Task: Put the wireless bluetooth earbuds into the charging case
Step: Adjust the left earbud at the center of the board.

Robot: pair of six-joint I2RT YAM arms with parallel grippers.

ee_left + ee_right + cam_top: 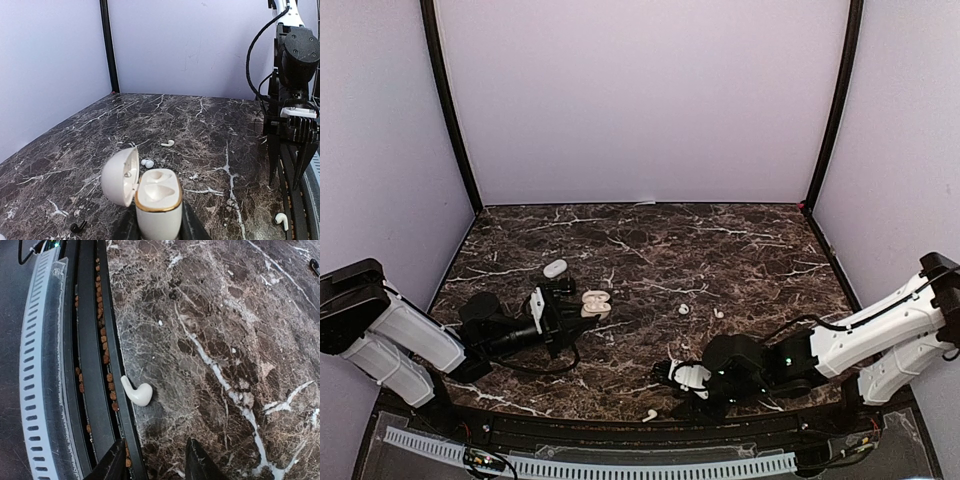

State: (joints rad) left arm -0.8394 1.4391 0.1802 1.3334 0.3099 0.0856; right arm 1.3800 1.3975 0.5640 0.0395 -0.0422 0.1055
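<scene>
My left gripper point(575, 308) is shut on the body of the charging case point(159, 200), a white case with a gold rim. Its lid point(120, 175) is swung open to the left and both sockets are empty. One white earbud point(137, 392) lies at the table's near edge against the black rail. My right gripper point(156, 462) hangs just short of it, open, with nothing between the fingers. Two more white earbuds point(147, 163) point(168, 143) lie on the marble beyond the case. In the top view they lie mid-table point(683, 309) point(718, 313).
A closed white case point(555, 267) sits behind the left gripper. A small black earbud point(77, 227) lies left of the held case. The black rail point(95, 365) and a grey slotted duct point(40, 365) run along the table's near edge. Purple walls enclose the marble table point(740, 250).
</scene>
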